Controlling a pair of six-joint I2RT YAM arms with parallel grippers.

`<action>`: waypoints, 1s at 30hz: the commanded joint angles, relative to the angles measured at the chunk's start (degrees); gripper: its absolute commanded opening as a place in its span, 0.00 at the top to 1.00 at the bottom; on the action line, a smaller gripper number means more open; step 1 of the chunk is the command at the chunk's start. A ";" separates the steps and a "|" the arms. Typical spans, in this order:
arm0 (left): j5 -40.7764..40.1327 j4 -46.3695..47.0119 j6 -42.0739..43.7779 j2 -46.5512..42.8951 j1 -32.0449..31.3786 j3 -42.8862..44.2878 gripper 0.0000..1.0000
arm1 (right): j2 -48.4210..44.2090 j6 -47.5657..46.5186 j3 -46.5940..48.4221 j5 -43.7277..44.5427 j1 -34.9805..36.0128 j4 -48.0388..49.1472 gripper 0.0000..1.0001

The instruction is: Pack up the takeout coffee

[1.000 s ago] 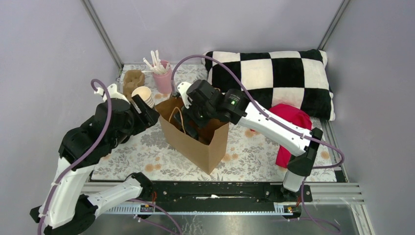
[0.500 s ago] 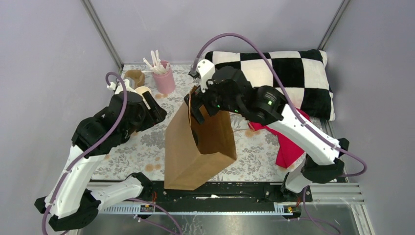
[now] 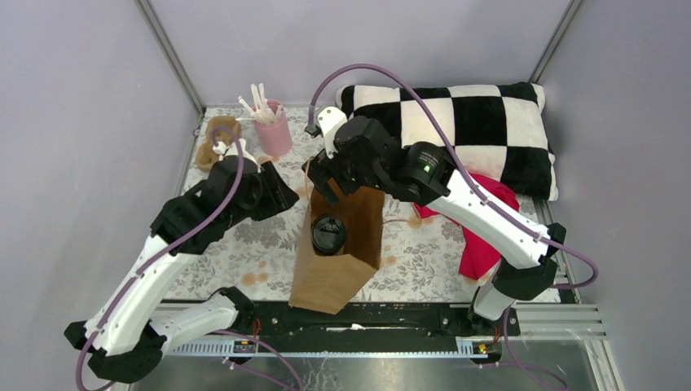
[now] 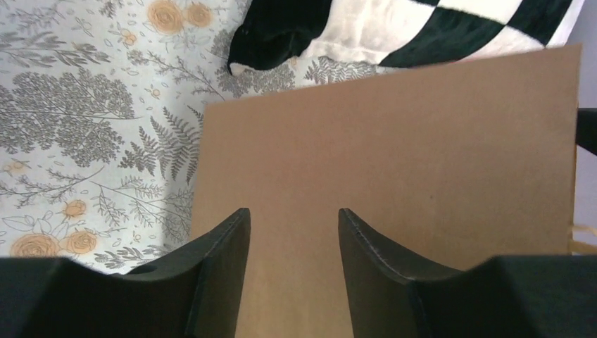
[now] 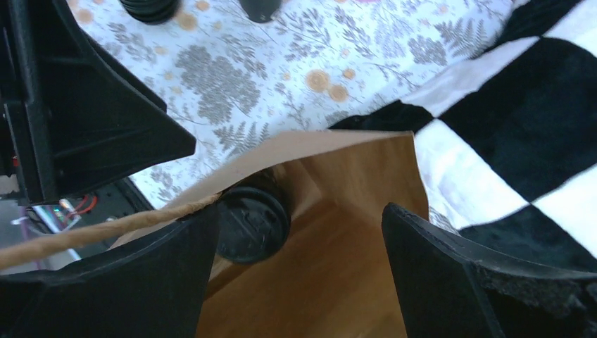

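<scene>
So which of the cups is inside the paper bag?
The black cup with the black lid: it sits inside the brown bag. The pink cup with the straws stands outside, on the table behind the bag.

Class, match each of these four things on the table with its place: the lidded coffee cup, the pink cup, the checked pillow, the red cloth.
1 black lidded paper coffee cup
2 pink cup of white sticks
3 black-and-white checked pillow
4 red cloth

A far right corner
B inside the brown paper bag
C far edge, left of the bag
D right side, nearer than the pillow

Pairs: 1-B, 2-C, 3-A, 4-D
</scene>
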 commanded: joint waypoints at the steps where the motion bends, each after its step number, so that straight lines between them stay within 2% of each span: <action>1: 3.72 5.43 0.85 1.70 -0.24 -1.42 0.49 | 0.90 -1.12 2.88 5.81 -0.05 -2.79 0.10; 5: 1.45 3.06 0.31 1.78 -0.26 -0.88 0.54 | 3.14 -1.86 3.85 10.12 0.00 -5.35 0.10; 10: 2.87 6.78 3.07 -2.22 -0.20 -0.20 0.47 | 5.23 -4.61 4.05 13.70 0.00 -6.25 0.10; 15: 9.65 19.46 6.21 -9.79 -0.25 -4.11 0.32 | 7.28 -5.50 5.05 14.52 0.01 -6.60 0.10; 17: 11.22 22.75 6.42 -11.44 -0.21 -5.24 0.30 | 8.24 -5.75 5.73 14.33 0.01 -7.05 0.09; 22: 13.12 23.30 7.34 -12.10 -0.23 -4.34 0.28 | 10.31 -5.77 8.34 13.81 0.25 -8.62 0.09; 25: 11.73 20.65 7.80 -12.03 -0.23 -2.87 0.30 | 11.24 -5.45 10.52 13.72 0.36 -9.46 0.08; 30: 2.32 15.23 7.52 -11.76 -0.24 -0.26 0.30 | 10.54 -5.17 15.61 9.36 0.36 -9.27 0.06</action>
